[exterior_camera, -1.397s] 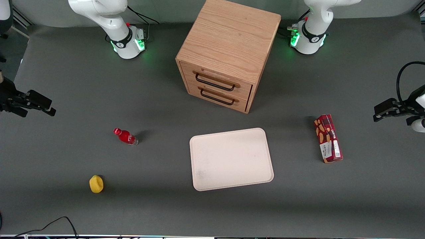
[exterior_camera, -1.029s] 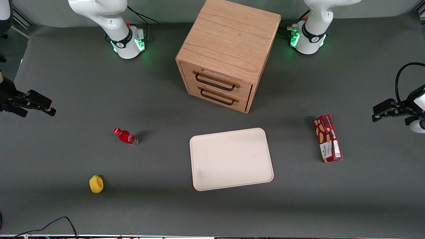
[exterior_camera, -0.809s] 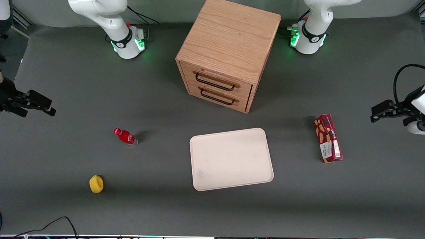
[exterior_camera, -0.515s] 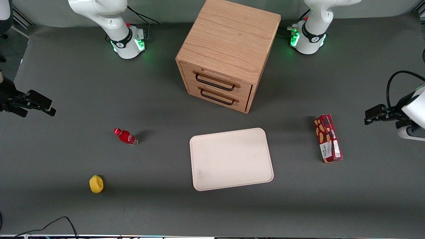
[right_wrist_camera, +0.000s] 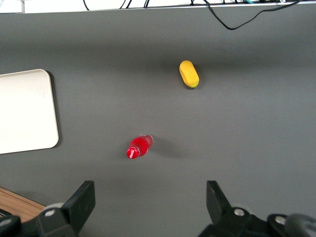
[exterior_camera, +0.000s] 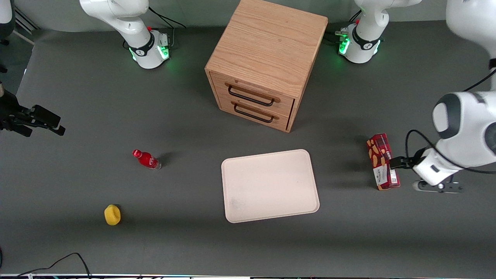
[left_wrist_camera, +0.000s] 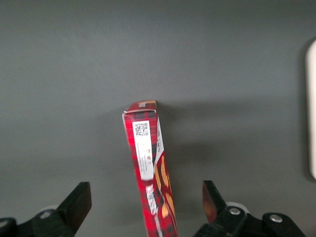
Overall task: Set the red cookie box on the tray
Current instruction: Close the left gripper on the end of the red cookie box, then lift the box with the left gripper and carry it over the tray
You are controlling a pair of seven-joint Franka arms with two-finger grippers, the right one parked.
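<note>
The red cookie box (exterior_camera: 382, 161) lies on its long narrow side on the grey table toward the working arm's end, apart from the tray. The cream-white tray (exterior_camera: 270, 186) lies in front of the wooden cabinet, with nothing on it. My left gripper (exterior_camera: 403, 163) hangs well above the box, beside its white-label end. In the left wrist view the gripper (left_wrist_camera: 145, 205) is open, and the box (left_wrist_camera: 148, 153) runs between the two black fingers (left_wrist_camera: 79, 203) without touching either. A sliver of the tray's rim (left_wrist_camera: 312, 108) shows there too.
A wooden two-drawer cabinet (exterior_camera: 267, 62) stands farther from the front camera than the tray. A small red bottle (exterior_camera: 146, 159) and a yellow object (exterior_camera: 112, 214) lie toward the parked arm's end. A black cable (exterior_camera: 73, 257) lies at the table's near edge.
My left arm has swung in from the table's end and come down over the red cookie box. The box, tray and other things have not moved.
</note>
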